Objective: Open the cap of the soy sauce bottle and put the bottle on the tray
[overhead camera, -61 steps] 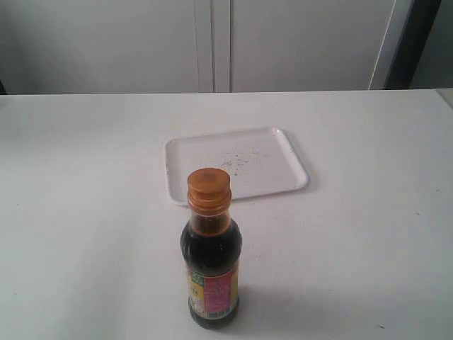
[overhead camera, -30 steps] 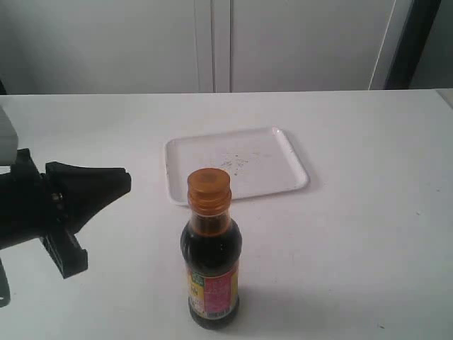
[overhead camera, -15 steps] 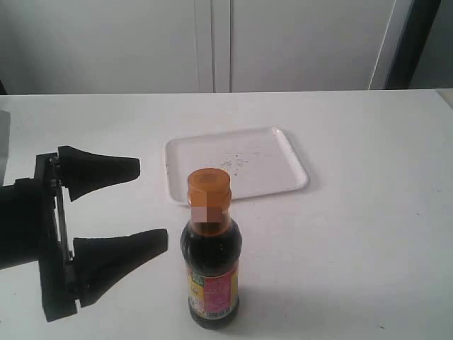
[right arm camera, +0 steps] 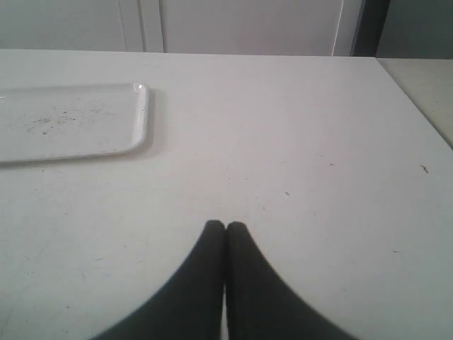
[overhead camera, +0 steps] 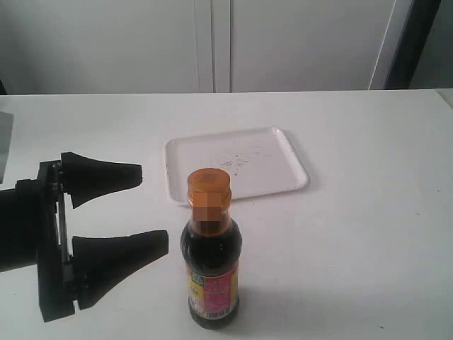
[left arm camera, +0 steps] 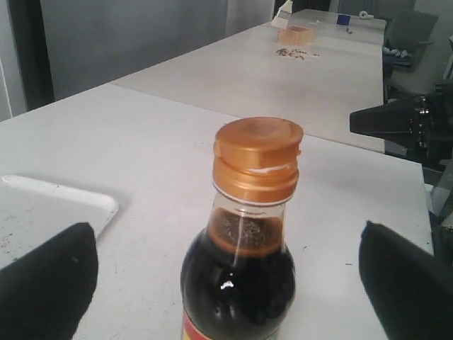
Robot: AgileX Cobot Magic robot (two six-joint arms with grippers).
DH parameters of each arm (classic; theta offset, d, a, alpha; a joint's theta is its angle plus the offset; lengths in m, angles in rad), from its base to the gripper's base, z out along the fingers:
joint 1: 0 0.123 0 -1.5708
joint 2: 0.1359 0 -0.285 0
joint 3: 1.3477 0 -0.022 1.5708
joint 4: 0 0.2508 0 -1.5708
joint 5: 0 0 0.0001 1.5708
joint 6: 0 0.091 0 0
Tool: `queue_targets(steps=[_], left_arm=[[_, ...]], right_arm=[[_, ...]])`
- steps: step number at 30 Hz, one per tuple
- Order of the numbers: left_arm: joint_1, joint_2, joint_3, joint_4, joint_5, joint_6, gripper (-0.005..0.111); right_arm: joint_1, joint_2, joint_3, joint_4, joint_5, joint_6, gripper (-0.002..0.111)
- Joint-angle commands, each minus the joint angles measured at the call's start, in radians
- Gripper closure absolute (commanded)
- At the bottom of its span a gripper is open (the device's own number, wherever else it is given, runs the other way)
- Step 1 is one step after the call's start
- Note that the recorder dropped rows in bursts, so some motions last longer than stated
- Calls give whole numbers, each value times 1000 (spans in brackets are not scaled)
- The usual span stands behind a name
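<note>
- exterior view: the left gripper (overhead camera: 154, 209) is spread wide just beside the soy sauce bottle (overhead camera: 211, 276), which stands on the table in front of the tray (overhead camera: 283, 152).
- the cap (left arm camera: 257, 157) is shut; the step looks like the approach, and next the fingers need to close around the bottle.
- the right gripper (right arm camera: 226, 230) is pressed closed, well apart.

An office-like room: long white tables (left arm camera: 311, 78), office chair (left arm camera: 410, 42).

The left gripper (overhead camera: 154, 210) is seen reaching in from the left edge of the exterior view, its two black cone-shaped fingers (overhead camera: 106, 173) spread wide apart. The right gripper (right arm camera: 225, 227) is shown with its black fingertips pressed together.
</note>
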Motion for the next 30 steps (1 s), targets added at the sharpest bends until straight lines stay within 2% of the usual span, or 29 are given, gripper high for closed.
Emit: queue_targets(steps=[1,4,10,15,21,30], left_arm=[[-4,23,-4,-11,-12,-23,2],[-42,43,-4,-23,-12,-14,2],[-166,51,-4,-91,-12,50,2],[-225,51,-4,-155,-12,117,2],[-263,91,-4,-215,-12,159,2],[-265,218,-69,-201,-12,169,2]], right_arm=[[-1,-5,5,-7,-3,0,108],[-1,-5,5,-7,-3,0,108],[-1,-5,5,-7,-3,0,108],[-1,-5,5,-7,-3,0,108],[-1,-5,5,-7,-3,18,108],[-1,-5,5,-8,-3,22,108]])
